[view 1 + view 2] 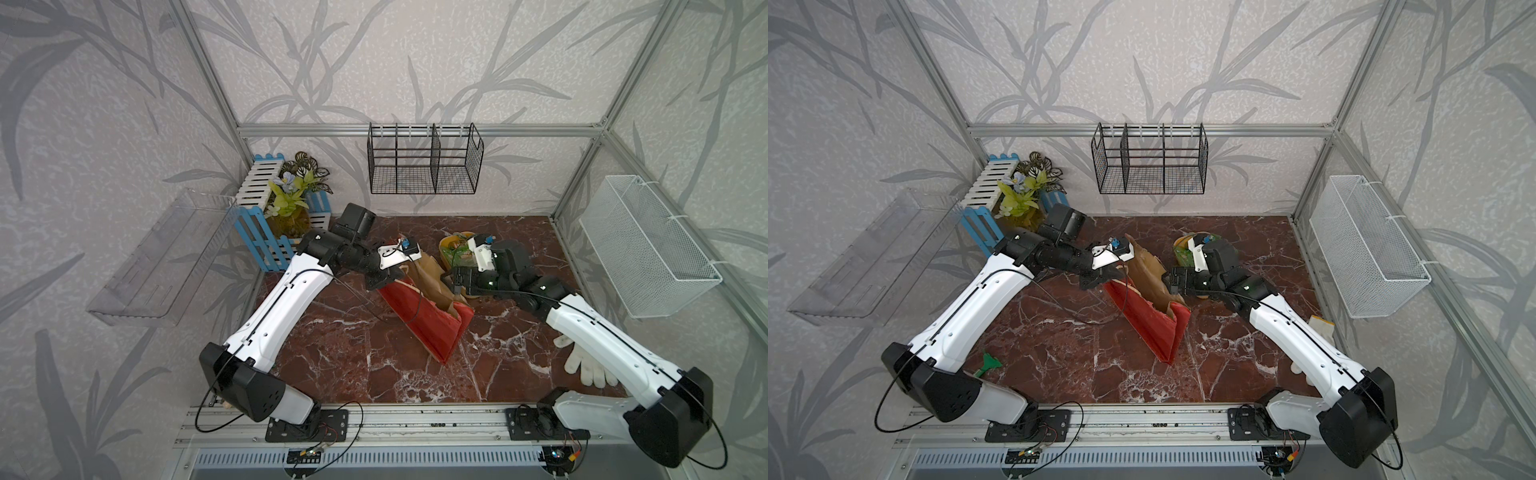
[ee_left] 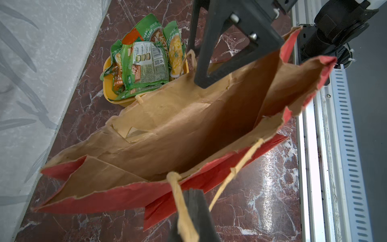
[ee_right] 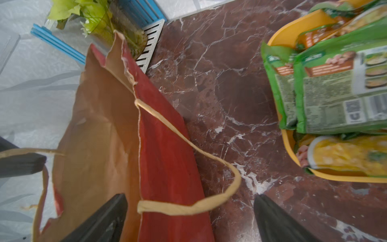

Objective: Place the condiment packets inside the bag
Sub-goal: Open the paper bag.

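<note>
The red bag point(image 1: 432, 332) point(image 1: 1154, 328) stands mid-table with its brown mouth point(image 2: 188, 125) held open. My left gripper point(image 2: 191, 209) point(image 1: 384, 282) is shut on the near wall's twisted paper handle point(image 2: 178, 194). At the opposite wall point(image 3: 167, 157) my right gripper point(image 3: 188, 209) point(image 1: 451, 282) is open. One of its fingers point(image 3: 104, 220) is inside the bag and the other stands outside, with that wall's handle point(image 3: 188, 207) looping between them. Several green condiment packets point(image 2: 144, 62) point(image 3: 335, 90) point(image 1: 1183, 253) lie heaped in a yellow tray point(image 2: 109, 92) just behind the bag.
A blue and white fence planter point(image 1: 282, 208) stands at the back left. A black wire basket point(image 1: 424, 162) hangs on the back wall, a white mesh basket point(image 1: 648, 245) on the right wall, a clear shelf point(image 1: 166, 257) on the left. A white glove point(image 1: 582, 365) lies under the right arm.
</note>
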Available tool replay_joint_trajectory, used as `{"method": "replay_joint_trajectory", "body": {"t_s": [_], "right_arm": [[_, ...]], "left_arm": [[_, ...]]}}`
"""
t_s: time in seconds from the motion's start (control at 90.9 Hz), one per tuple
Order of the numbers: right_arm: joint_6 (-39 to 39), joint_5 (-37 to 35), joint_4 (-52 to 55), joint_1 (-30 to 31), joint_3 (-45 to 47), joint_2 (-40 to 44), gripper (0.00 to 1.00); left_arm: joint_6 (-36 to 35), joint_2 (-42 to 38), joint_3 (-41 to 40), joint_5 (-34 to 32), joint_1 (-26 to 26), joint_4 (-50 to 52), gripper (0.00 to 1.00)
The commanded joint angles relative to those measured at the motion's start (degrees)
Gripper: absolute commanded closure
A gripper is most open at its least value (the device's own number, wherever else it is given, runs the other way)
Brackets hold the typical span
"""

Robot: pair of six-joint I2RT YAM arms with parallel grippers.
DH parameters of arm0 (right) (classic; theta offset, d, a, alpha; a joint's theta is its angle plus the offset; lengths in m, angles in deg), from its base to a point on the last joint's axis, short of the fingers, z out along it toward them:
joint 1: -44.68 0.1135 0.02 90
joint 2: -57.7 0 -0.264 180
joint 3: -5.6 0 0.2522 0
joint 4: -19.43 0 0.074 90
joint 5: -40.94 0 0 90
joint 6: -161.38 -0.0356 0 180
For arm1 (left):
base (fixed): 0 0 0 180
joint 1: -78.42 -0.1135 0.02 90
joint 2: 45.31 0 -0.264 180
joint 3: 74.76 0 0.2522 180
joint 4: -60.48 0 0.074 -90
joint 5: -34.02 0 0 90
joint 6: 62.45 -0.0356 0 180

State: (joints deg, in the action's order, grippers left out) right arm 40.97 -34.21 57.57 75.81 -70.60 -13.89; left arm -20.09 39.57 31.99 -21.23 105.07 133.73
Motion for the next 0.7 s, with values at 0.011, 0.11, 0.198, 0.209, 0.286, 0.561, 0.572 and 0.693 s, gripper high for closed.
{"method": "replay_joint_trajectory", "body": {"t_s": [0.011, 0.11, 0.198, 0.209, 0.286, 0.561, 0.572, 0.693], "right_arm": [[0.91, 1.7, 0.98, 1.62, -4.28, -1.85, 0.01], [1.74, 1.02, 2.42, 2.75, -6.1, -3.86, 0.01], [2.61, -0.32, 4.35, 3.58, -7.67, -5.63, 0.04], [2.76, -0.47, 4.62, 3.63, -7.99, -5.91, 0.05], [3.28, -1.02, 6.38, 3.95, -9.54, -7.29, 0.1], [8.31, -4.6, 17.45, 7.25, -19.09, -14.22, 0.27], [8.55, -4.85, 17.85, 7.48, -19.55, -14.55, 0.28], [9.78, -7.58, 22.53, 9.34, -23.67, -17.33, 0.47]], "left_arm": [[-0.66, -1.79, -1.44, -1.0, 0.25, -1.37, 1.0], [-0.46, -2.84, -2.91, -1.66, 0.26, -2.34, 1.0], [-0.44, -4.35, -4.39, -2.79, 0.26, -3.5, 1.0], [-0.35, -4.58, -4.61, -3.08, 0.25, -3.76, 1.0], [1.41, -6.39, -6.75, -5.6, 0.24, -6.46, 1.0], [2.0, -11.29, -12.14, -9.17, 0.16, -11.04, 1.0], [2.01, -11.43, -12.18, -9.25, 0.15, -11.14, 1.0], [3.25, -12.98, -13.49, -11.77, 0.02, -13.39, 1.0]]}}
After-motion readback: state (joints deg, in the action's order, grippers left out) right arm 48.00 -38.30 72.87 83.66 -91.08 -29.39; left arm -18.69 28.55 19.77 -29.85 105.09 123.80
